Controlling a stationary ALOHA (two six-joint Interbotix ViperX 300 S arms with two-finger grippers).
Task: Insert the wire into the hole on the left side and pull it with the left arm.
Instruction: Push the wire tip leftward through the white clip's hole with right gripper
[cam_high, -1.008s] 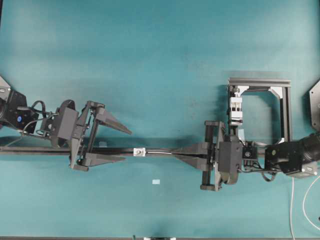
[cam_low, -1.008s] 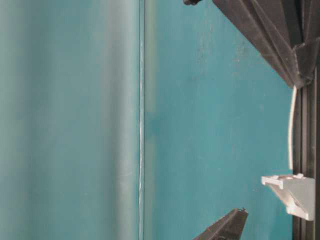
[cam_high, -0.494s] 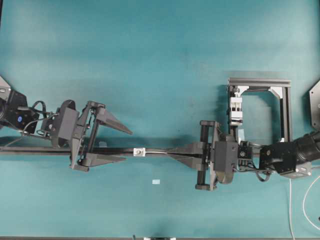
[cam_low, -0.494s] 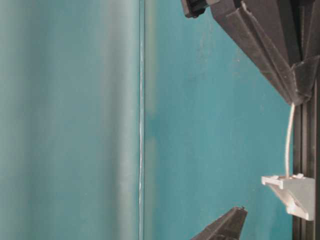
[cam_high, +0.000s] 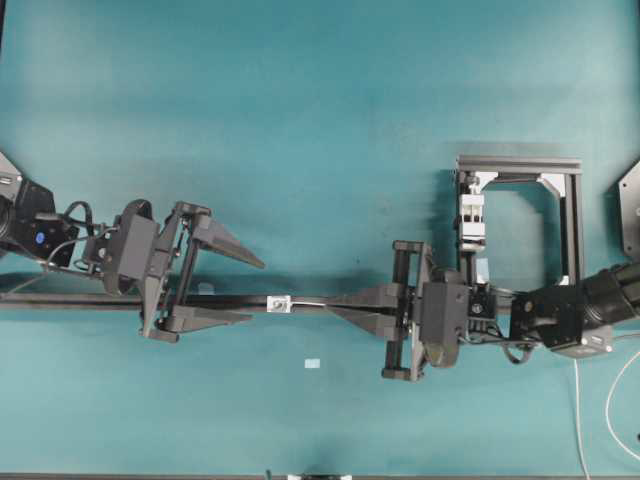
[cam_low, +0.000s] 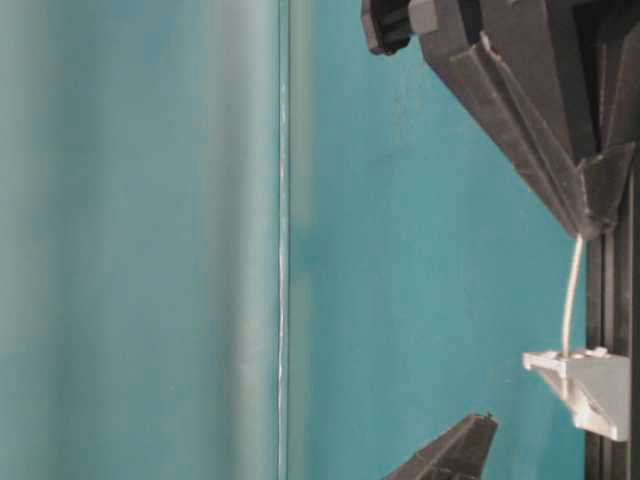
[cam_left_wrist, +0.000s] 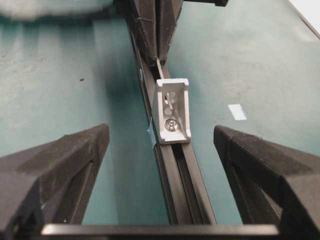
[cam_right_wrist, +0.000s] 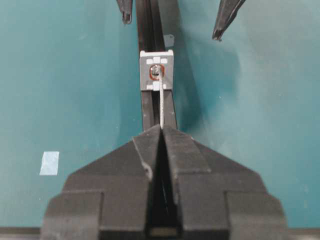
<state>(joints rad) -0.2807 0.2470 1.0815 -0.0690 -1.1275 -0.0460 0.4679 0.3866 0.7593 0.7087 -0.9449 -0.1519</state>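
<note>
Right wrist view, nearest first: my right fingers (cam_right_wrist: 161, 131) are clenched on the wire (cam_right_wrist: 162, 105), which sticks out straight from their tips along the black rail (cam_right_wrist: 150, 25). Just beyond, the wire's free end enters the hole (cam_right_wrist: 157, 73) in the small white block (cam_right_wrist: 157, 70); it has already gone through. From the left wrist view I can tell that some of it shows through on the far face.

Far side of the block: the left fingers (cam_high: 235, 288) stand released, spread wide either side of the rail, tips pointing toward the block, nothing between them. They stand apart from the block.

Key relation: wire, hole and rail share one long axis, running left-right on the bench (cam_high: 300, 120) in the overhead view. The right arm is the nearer one to the wire. The left arm (cam_high: 130, 255) waits on the exit side.

Judgement: insertion step, partway. Next I feed further left, then close the left fingers on the emerging end. Risk: the thin wire buckles between the right fingertips and block, as the table-level view hints with a slight bow.
</note>
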